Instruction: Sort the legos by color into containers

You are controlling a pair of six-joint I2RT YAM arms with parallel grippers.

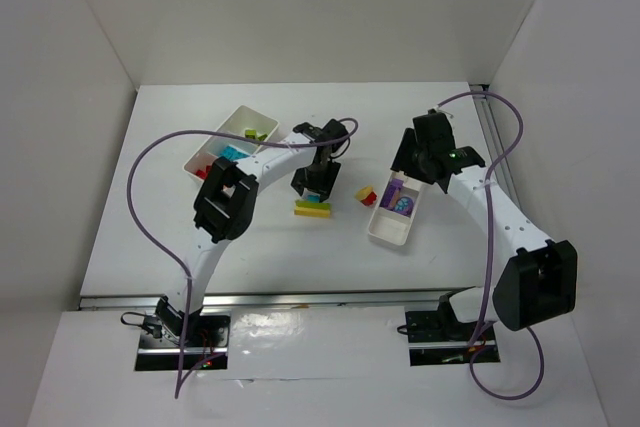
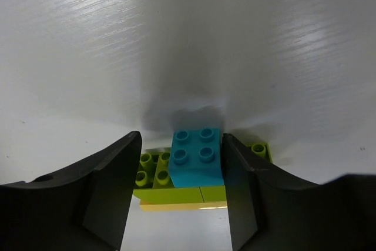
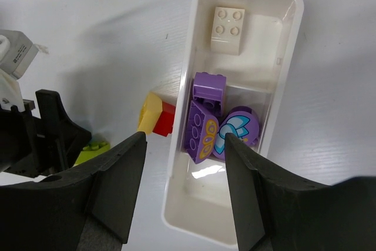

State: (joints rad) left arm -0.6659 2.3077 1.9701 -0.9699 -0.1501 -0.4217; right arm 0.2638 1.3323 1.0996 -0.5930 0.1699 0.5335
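Note:
My left gripper (image 1: 315,185) (image 2: 181,145) is open and low over a small stack on the table. Its fingers straddle a cyan-blue lego (image 2: 197,158). The right finger is against the cyan lego and the left finger stands apart. The cyan lego sits on lime green legos (image 2: 154,171) over a yellow plate (image 2: 182,205); the stack also shows in the top view (image 1: 312,208). My right gripper (image 1: 412,165) (image 3: 185,142) is open and empty above the smaller tray (image 3: 291,57) (image 1: 385,232). That tray holds purple legos (image 3: 202,130) and a cream one (image 3: 228,29).
A joined yellow and red lego (image 3: 157,116) (image 1: 367,195) lies just left of the smaller tray. The longer tray (image 1: 243,110) at the back left holds lime, cyan and red legos. White walls enclose the table on three sides.

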